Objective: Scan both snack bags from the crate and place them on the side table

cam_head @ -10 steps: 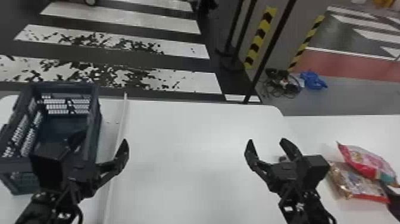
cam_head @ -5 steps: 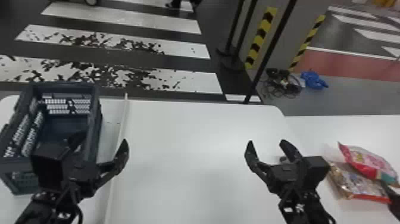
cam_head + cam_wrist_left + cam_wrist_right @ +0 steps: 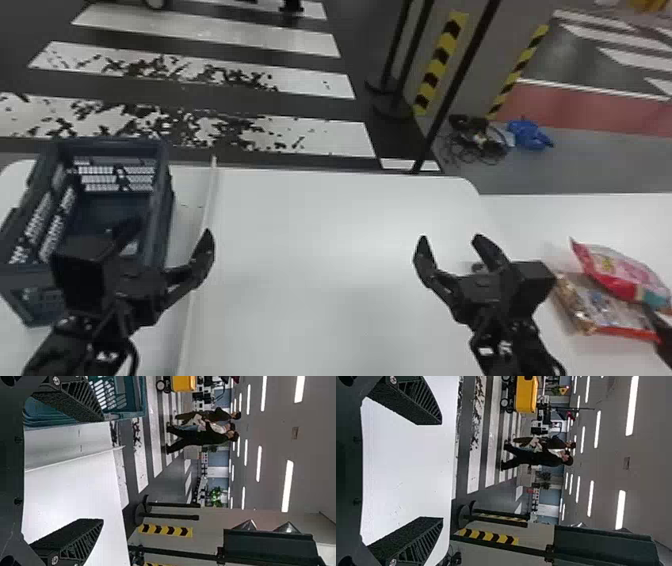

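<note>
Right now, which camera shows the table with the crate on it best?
The head view: it looks down on the table and takes in both far corners, with the crate at the left. The left wrist view shows part of the top beside the crate, crossed by a thin strip; the right wrist view, a white stretch with one rounded corner.

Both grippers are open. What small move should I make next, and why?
I'd probably draw the right gripper back slightly, away from the side table: its fingers are open, and the pink snack bag and the gold-ended snack bag both lie there, the pink one overlapping the other. I can't tell whether they were scanned.
</note>
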You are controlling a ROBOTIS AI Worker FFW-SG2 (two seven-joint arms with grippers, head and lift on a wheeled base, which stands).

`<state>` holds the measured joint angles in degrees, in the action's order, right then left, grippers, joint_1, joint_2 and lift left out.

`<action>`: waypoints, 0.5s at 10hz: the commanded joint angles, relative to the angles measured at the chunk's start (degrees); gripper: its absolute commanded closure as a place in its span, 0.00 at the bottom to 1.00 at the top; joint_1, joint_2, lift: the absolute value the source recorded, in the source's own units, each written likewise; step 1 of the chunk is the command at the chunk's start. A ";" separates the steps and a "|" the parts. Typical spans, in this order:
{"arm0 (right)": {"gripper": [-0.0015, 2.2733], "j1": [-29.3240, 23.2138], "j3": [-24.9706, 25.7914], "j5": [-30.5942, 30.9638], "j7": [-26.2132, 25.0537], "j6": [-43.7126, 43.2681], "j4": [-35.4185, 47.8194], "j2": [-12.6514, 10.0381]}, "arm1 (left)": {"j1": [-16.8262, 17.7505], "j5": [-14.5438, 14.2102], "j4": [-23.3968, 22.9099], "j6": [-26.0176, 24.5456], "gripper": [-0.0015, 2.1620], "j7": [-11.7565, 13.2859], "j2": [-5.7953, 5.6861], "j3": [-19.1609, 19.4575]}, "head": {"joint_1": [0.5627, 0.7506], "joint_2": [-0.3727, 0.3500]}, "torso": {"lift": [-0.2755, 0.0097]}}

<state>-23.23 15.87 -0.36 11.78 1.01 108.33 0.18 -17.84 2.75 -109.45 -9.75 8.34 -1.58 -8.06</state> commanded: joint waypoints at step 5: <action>0.03 0.29 0.30 0.01 0.00 0.00 -0.49 -0.23 | 0.44 -0.02 0.38 -0.23 0.04 0.00 0.00 0.06 | 0.70 0.16 | 0.62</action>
<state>-23.02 16.17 -0.35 11.78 1.01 107.90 0.18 -17.40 2.70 -109.09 -9.96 8.34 -1.58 -8.00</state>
